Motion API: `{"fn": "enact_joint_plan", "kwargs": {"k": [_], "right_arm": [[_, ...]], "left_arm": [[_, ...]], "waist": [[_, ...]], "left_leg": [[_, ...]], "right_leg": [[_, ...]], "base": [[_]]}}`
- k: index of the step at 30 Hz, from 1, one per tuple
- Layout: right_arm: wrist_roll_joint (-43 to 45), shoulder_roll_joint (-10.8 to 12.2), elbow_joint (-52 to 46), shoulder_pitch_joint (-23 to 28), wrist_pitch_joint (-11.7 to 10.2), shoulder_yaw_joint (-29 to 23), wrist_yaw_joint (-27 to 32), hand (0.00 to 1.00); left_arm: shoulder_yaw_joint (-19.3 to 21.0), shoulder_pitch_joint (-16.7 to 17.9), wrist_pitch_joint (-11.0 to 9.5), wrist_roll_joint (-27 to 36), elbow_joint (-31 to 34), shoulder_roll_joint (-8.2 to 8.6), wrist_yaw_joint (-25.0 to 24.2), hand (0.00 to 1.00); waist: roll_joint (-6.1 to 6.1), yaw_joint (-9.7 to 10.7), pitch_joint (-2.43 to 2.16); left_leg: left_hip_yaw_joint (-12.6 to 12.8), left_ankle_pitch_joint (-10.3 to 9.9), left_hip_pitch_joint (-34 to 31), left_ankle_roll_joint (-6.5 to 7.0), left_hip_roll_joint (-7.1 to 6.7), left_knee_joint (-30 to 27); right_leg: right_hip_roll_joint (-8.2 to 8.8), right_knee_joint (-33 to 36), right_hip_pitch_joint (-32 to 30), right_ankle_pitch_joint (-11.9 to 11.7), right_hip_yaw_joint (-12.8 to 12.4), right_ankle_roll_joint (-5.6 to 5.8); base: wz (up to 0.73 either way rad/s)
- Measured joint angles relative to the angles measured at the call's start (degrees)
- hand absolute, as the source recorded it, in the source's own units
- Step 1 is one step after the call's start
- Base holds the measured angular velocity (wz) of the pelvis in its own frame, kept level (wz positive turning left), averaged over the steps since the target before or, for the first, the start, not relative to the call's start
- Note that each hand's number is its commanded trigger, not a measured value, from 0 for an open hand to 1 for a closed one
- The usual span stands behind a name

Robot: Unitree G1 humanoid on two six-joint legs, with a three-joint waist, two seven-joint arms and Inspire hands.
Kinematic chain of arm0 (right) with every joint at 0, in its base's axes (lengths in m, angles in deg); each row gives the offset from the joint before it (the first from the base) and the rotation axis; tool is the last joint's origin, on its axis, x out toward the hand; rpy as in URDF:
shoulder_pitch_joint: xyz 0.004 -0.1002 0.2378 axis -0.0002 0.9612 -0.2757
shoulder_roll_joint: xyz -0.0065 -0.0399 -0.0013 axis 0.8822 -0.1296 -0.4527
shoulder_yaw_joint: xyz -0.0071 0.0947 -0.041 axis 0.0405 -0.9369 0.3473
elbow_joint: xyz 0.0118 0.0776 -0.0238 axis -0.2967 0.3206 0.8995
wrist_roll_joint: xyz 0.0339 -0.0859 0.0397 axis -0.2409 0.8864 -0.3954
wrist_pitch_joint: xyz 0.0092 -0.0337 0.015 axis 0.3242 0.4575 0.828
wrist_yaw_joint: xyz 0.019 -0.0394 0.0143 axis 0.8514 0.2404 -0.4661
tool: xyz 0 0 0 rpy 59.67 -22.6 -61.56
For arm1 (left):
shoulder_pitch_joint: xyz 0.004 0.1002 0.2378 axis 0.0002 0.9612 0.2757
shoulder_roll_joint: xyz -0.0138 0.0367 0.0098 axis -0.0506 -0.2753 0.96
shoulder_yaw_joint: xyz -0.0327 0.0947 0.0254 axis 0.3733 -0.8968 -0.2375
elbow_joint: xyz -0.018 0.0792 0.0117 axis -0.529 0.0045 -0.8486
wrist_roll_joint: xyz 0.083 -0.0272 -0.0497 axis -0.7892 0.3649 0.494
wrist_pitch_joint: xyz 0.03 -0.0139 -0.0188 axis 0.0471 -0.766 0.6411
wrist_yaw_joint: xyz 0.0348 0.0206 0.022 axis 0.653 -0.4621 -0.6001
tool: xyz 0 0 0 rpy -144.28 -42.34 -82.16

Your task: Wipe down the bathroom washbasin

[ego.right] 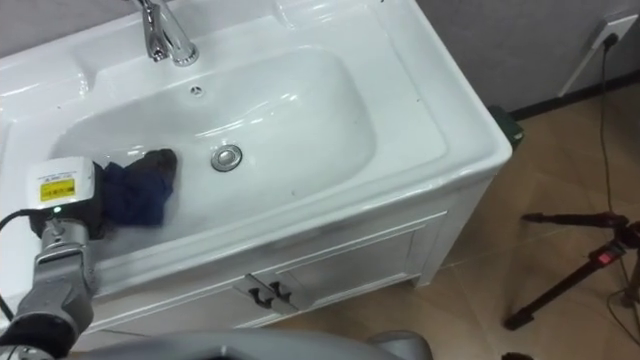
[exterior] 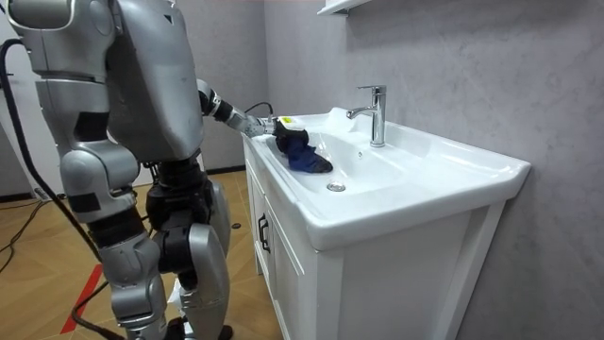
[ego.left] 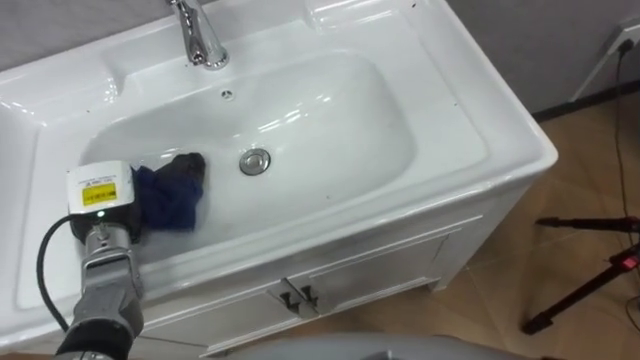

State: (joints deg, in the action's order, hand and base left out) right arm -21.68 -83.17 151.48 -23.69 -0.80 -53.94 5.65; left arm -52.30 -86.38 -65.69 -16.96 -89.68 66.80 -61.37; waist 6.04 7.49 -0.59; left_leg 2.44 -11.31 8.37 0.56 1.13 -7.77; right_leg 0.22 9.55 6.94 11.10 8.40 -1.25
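Left eye view: the left hand [ego.left: 185, 168] is down in the basin [ego.left: 330, 110], on its left slope, with its fingers at a dark blue cloth [ego.left: 165, 205].
Hand state: fingers not clear against the dark cloth, so I cannot tell how far open it is, or whether it pinches the cloth or only presses on it.
Cloth: bunched at the hand's fingers, touching the white bowl, near the drain [ego.left: 255, 161] but apart from it.
Room view: the robot stands at the front of the cabinet [exterior: 283, 255], on the room view's left, with its left arm reaching over the rim into the bowl.
Step in hand: by my reading, wiping the bowl's left side, with the cloth already in contact.
Left to do: the bowl's floor around the drain, the right slope and the back wall under the faucet [ego.left: 200, 35] look untouched by the cloth's present place; this is a judgement only.
Doing it well: press flat so that the cloth travels with the hand and does not slip out from beneath it; sweep in overlapping passes from the left slope toward the drain, then across to the right.
Watch for: the cloth is bunched, so spreading it would cover more surface per pass; the wrist should clear the front rim, and strokes at the back should stop short of the faucet.
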Motion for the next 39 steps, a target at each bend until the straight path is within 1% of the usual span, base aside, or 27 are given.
{"fn": "enact_joint_plan", "kwargs": {"k": [4, 8, 10, 11, 13, 14, 16, 19, 20, 22, 24, 26, 29, 31, 34, 39], "right_arm": [[-2.5, 0.0, -0.1, 0.2, -0.3, 0.1, 0.4, 0.0], [-5.0, 0.4, 0.1, 0.3, -0.5, 0.7, 1.9, 0.0], [-5.0, 0.7, 0.2, 0.2, -0.7, 0.9, 2.2, 0.0], [-5.6, 0.7, 0.3, 0.1, -1.0, 0.9, 2.2, 0.0], [-7.6, 0.9, 0.4, 0.2, -1.4, 1.3, 2.2, 0.0], [-8.3, 1.0, 0.4, 0.2, -1.5, 1.3, 2.2, 0.0], [-10.4, 1.0, 0.4, 0.0, -2.0, 2.0, 2.2, 0.0], [-10.6, 1.0, 0.7, -0.4, -2.9, 2.4, 2.2, 0.0], [-10.9, 1.0, 0.6, -0.5, -3.3, 2.4, 2.2, 0.0], [-11.2, 1.1, 0.7, -0.4, -3.6, 2.5, 2.3, 0.0], [-11.1, 1.2, 2.3, -0.5, -4.3, 2.9, 2.6, 0.0], [-11.1, 1.6, 2.8, -0.5, -4.5, 2.9, 2.6, 0.0], [-11.1, 1.9, 3.2, -0.5, -4.7, 2.9, 2.5, 0.0], [-11.1, 1.9, 3.3, -0.5, -4.8, 2.9, 2.5, 0.0], [-11.1, 1.9, 4.5, -0.4, -5.3, 2.9, 2.5, 0.0], [-11.0, 2.0, 4.6, 0.0, -5.2, 2.9, 2.3, 0.0]], "left_arm": [[0.0, 0.0, -0.6, 0.8, 0.8, 0.0, 0.5, 1.0], [0.0, 0.0, -2.1, 6.5, 0.9, 0.02, 1.6, 1.0], [0.0, -0.1, -2.7, 7.4, 0.9, 0.04, 2.0, 1.0], [0.3, -0.1, -3.3, 7.8, 1.1, 0.04, 2.3, 1.0], [1.9, -0.2, -4.6, 11.5, 2.9, 0.32, 2.1, 1.0], [2.3, -0.3, -4.7, 12.5, 3.3, 0.43, 2.1, 1.0], [2.4, -0.6, -4.8, 16.6, 4.4, 0.44, 2.2, 1.0], [3.1, -1.2, -5.5, 19.8, 5.3, 0.43, 2.3, 1.0], [3.9, -1.2, -5.9, 21.1, 6.8, 0.43, 2.2, 1.0], [5.1, -1.3, -6.0, 23.3, 10.2, 0.41, 2.3, 1.0], [6.3, -1.3, -6.4, 25.5, 14.0, 0.4, 3.8, 1.0], [7.2, -1.3, -6.8, 26.7, 15.3, 0.4, 5.1, 1.0], [7.3, -1.3, -7.1, 27.7, 17.2, 0.4, 6.1, 1.0], [7.3, -1.3, -7.3, 27.7, 17.7, 0.4, 6.3, 1.0], [7.3, -1.3, -8.3, 27.8, 18.3, 0.4, 6.4, 1.0], [7.4, -1.3, -8.3, 29.9, 18.4, 0.4, 6.5, 1.0]], "waist": [[0.04, -0.1, 0.02], [-0.07, 0.0, 0.04], [-0.08, 0.0, 0.04], [-0.09, -0.1, 0.05], [-0.47, 0.0, 0.24], [-0.59, -0.1, 0.33], [-0.77, -0.1, 0.56], [-0.77, -0.2, 0.55], [-0.77, -0.2, 0.55], [-0.88, -0.1, 0.57], [-0.9, -0.2, 0.61], [-0.92, -0.2, 0.62], [-0.91, -0.3, 0.65], [-0.87, -0.7, 0.67], [-0.89, -1.4, 0.68], [-0.72, -2.1, 0.66]], "left_leg": [[-0.2, 0.2, -1.0, -0.33, -0.31, -0.1], [-0.3, 0.2, -1.0, -0.37, -0.59, -0.1], [-0.8, 0.3, -1.0, -0.36, -0.73, -0.1], [-1.2, 0.3, -1.1, -0.36, -0.81, -0.1], [-1.8, 0.3, -1.7, -0.36, -0.86, -0.1], [-2.0, 0.3, -1.7, -0.36, -0.86, -0.2], [-2.7, 0.3, -2.1, -0.36, -0.89, -0.8], [-3.1, 0.3, -3.0, -0.37, -0.89, -1.1], [-3.1, 0.3, -3.4, -0.4, -0.89, -1.1], [-3.5, 0.3, -3.8, -0.4, -0.95, -1.1], [-4.2, 0.3, -3.8, -0.4, -1.05, -1.0], [-4.3, 0.3, -3.8, -0.4, -1.03, -1.0], [-4.4, 0.3, -3.9, -0.4, -1.02, -1.0], [-4.4, 0.3, -3.9, -0.4, -1.02, -1.0], [-4.4, 0.3, -3.9, -0.4, -1.03, -1.0], [-4.4, 0.3, -4.0, -0.4, -1.05, -1.0]], "right_leg": [[0.27, 0.0, -1.0, 0.0, 0.2, -0.11], [0.54, 0.1, -1.2, 0.0, 0.3, 0.1], [0.6, 0.1, -0.8, -0.1, 0.4, 0.23], [0.64, 0.1, -0.9, -0.1, 0.5, 0.27], [0.69, 0.0, -1.0, -0.1, 1.4, 0.29], [0.69, 0.0, -1.1, -0.1, 1.5, 0.29], [0.72, 0.0, -1.1, -0.1, 1.9, 0.26], [0.64, -0.4, -1.4, -0.1, 2.0, 0.19], [0.6, -0.7, -1.5, -0.2, 2.1, 0.14], [0.66, -0.8, -1.7, -0.2, 2.7, 0.16], [0.75, -0.8, -1.3, -0.2, 3.2, 0.18], [0.74, -0.8, -1.2, -0.2, 3.3, 0.18], [0.71, -0.9, -1.2, -0.2, 3.4, 0.18], [0.69, -1.0, -1.3, -0.2, 3.3, 0.18], [0.69, -1.0, -1.3, -0.2, 3.3, 0.18], [0.71, -1.0, -1.4, -0.2, 3.2, 0.18]], "base": [[0.07], [0.01], [0.07], [0.13], [0.19], [0.17], [0.12], [0.09], [0.11], [0.15], [0.14], [0.06], [0.03], [0.0], [0.0], [-0.01]]}}
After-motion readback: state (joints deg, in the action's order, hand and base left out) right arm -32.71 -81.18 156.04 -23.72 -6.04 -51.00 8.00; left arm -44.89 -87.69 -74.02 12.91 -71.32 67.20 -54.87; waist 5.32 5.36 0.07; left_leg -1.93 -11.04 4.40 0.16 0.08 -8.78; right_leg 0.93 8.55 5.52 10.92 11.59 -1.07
